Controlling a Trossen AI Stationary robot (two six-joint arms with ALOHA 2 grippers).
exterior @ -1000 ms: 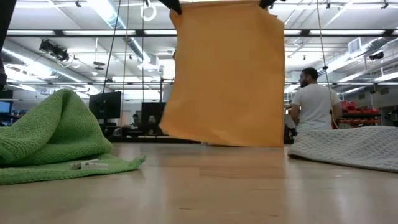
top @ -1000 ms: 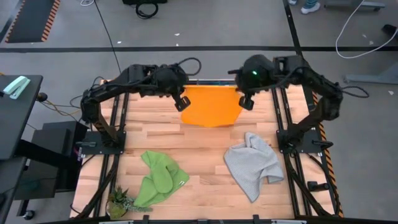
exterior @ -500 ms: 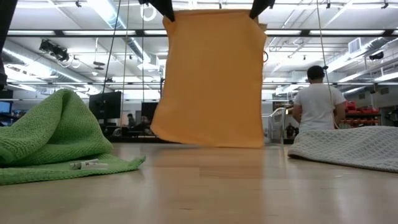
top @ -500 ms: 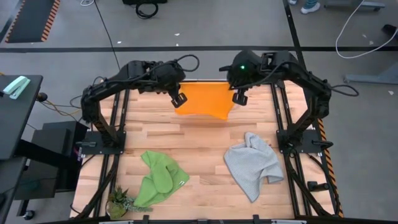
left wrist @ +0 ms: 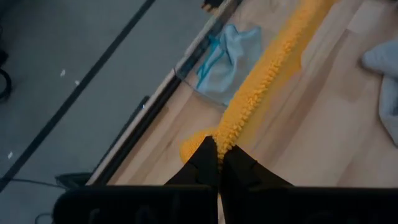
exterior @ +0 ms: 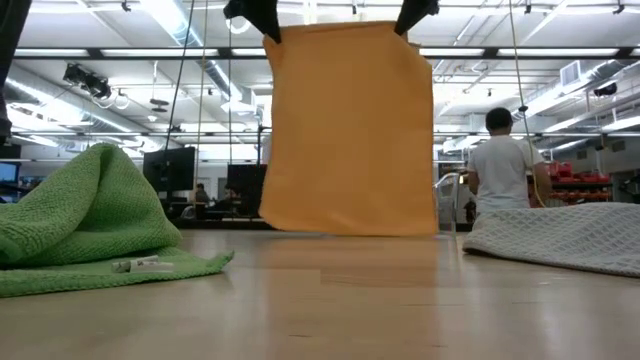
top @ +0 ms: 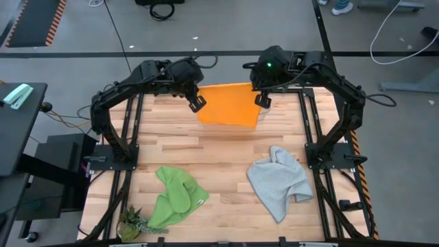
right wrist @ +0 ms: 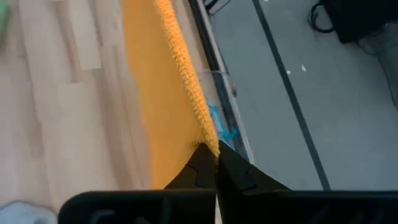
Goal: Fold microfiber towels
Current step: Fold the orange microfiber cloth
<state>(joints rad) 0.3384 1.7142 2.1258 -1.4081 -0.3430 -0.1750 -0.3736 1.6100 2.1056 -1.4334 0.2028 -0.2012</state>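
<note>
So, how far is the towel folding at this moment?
Nothing looks folded yet. In hand: the orange towel hangs spread above the table, the left pincer and right pincer each shut on a top corner. Left: the green towel and grey towel lie crumpled on the table, and the light blue towel sits at the far edge.
</note>
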